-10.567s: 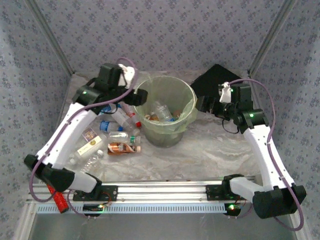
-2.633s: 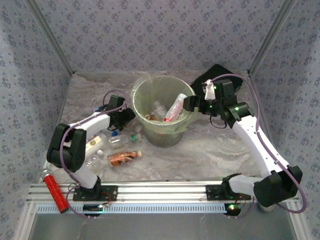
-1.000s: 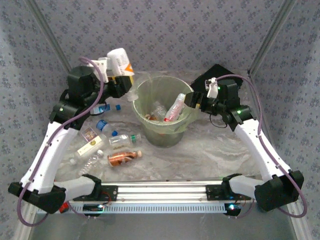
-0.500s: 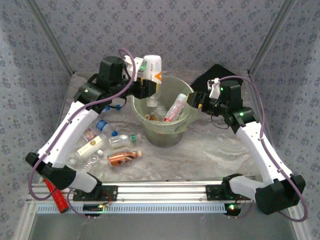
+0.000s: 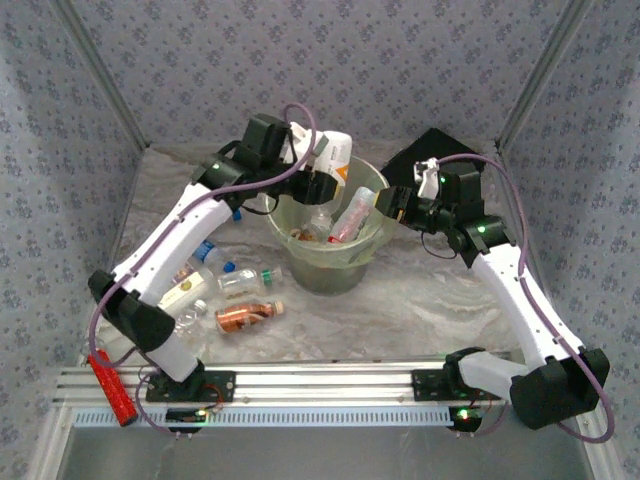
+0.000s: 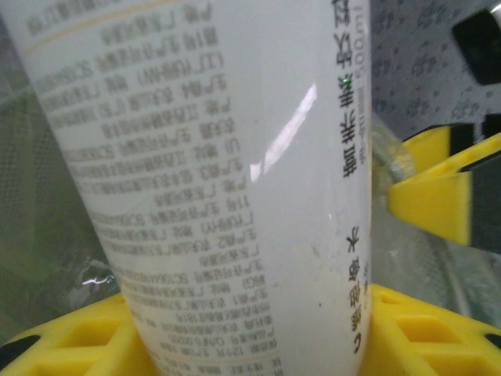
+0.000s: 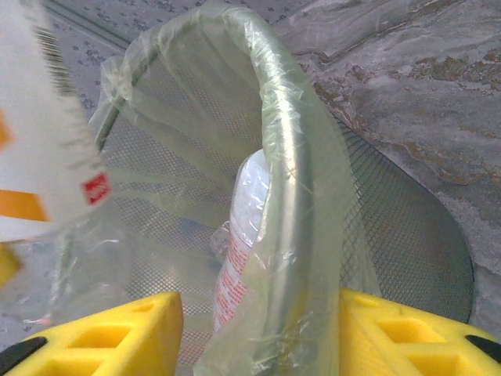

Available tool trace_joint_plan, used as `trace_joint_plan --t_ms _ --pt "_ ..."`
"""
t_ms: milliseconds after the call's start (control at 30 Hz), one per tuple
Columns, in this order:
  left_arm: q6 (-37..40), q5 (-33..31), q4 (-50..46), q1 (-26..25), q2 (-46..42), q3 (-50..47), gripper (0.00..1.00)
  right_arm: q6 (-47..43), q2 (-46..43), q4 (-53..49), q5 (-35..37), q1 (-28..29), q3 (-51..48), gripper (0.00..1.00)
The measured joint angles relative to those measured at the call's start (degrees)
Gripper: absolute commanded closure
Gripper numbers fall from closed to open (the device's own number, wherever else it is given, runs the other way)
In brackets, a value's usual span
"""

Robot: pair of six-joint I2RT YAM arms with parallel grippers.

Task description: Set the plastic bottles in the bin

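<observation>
- Further right than half a second ago, and now above the open mouth of the bin (image 5: 330,278): left gripper (image 5: 322,183), clenched around a white-labelled bottle (image 5: 336,158) with an orange patch on its label.
- Seen from the left wrist, grips that bottle between yellow pads (image 6: 415,329), with small print running over most of the label.
- At the bin's right edge as before: right gripper (image 5: 386,203), fingers parted and straddling the rim. Bag liner (image 7: 313,157) draped between them, neither finger visibly pressing on it.
- Inside the bin: a red-labelled bottle (image 5: 350,215) leaning against the right wall just under that rim, plus other bottles (image 5: 310,228) lying at the bottom.
- Outside, on the table (image 5: 430,300) left of the bin: loose bottles, among them an orange-brown one (image 5: 245,318), a clear one (image 5: 250,280) and a blue-capped one (image 5: 205,250).
</observation>
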Motion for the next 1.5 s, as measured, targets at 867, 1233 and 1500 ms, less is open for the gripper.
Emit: trace_joint_plan --t_ms 867,1233,1500 --pt "8.57 -6.49 -6.51 -2.38 4.22 -1.79 0.16 -0.24 1.42 0.09 -0.44 -0.39 -0.44 0.53" --pt "5.7 -5.16 -0.7 -2.38 4.11 0.92 0.45 -0.24 1.42 0.09 -0.44 -0.37 -0.48 0.53" --pt "5.29 -4.92 0.68 -3.8 8.2 1.46 0.55 -0.24 1.42 0.09 -0.44 -0.35 -0.48 0.53"
